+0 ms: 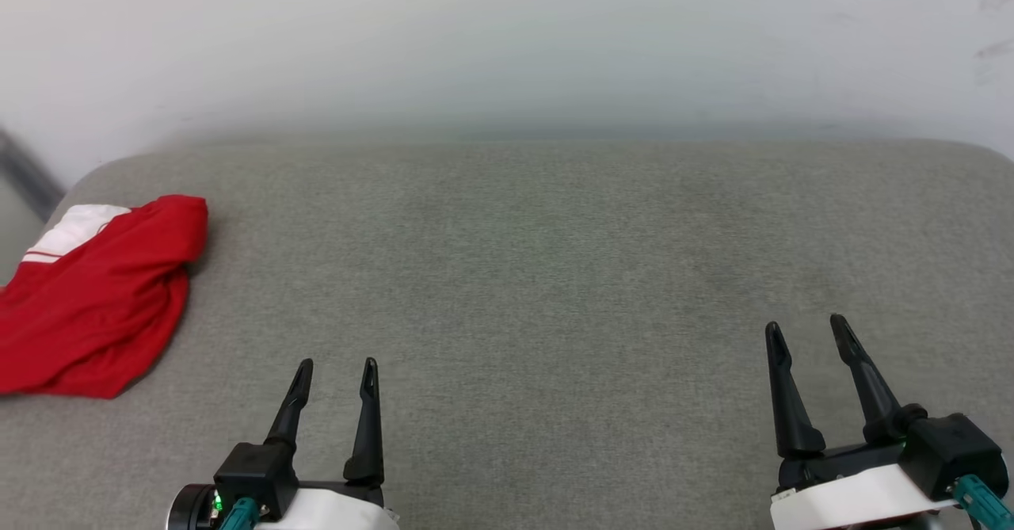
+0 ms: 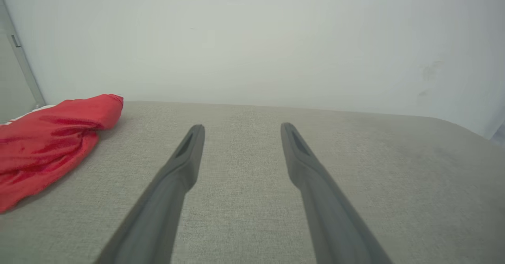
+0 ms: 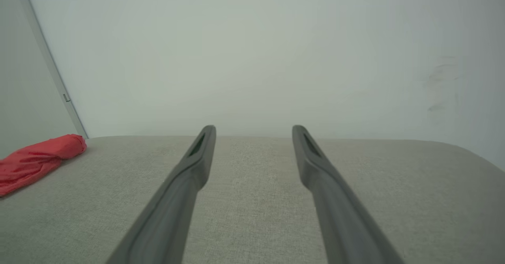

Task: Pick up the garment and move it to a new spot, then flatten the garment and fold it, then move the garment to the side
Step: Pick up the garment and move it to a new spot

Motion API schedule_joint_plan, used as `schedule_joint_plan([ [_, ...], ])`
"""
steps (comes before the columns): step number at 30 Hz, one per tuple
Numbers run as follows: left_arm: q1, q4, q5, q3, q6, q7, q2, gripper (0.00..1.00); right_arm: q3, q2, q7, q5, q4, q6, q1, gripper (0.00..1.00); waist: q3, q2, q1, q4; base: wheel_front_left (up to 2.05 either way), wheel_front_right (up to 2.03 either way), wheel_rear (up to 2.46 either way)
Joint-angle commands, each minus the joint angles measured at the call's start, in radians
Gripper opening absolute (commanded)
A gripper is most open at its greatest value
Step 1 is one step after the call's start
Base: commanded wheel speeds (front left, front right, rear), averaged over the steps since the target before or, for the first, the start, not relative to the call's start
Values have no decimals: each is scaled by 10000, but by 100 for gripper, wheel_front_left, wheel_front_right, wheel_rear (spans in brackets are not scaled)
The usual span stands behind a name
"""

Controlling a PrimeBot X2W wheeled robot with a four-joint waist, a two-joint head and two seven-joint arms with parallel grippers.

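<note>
- The pale wall (image 1: pixel 507 39) is the farthest thing I see; it stands at 12 o'clock, behind everything.
- Below it lies the grey cloth-covered surface (image 1: pixel 507 276) with rounded far corners, which takes most of my head view.
- The garment (image 1: pixel 95 300) lies bunched at 9 o'clock on this surface, at its left edge. It is red fabric, with a white part and a thin striped trim at its far end. No jaws touch it.
- The right gripper (image 1: pixel 806 326) is at 5 o'clock, over bare cloth. Its jaws stand wide apart and hold nothing.
- The left gripper (image 1: pixel 337 367) is at 7 o'clock, near the garment but apart from it. Its jaws are also spread wide and empty.
</note>
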Motion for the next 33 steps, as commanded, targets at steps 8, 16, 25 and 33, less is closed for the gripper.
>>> schedule_joint_plan([
  [8,-60,-17,169,257,-2,-28,-9,100,427,-5,-21,101,-79,-3,72,100,61,0,0,1002,0,0,0],
  [16,-89,-238,338,464,66,-28,-11,100,730,-5,-21,164,-133,-3,34,100,75,0,0,2127,0,0,0],
  [25,-46,-359,316,564,0,-28,-11,100,933,-5,-21,243,-168,-3,-58,100,113,0,0,3277,0,0,0],
  [33,24,-448,191,584,-93,-28,-11,100,963,-5,-21,269,-169,-3,-76,100,147,0,0,4004,0,0,0],
])
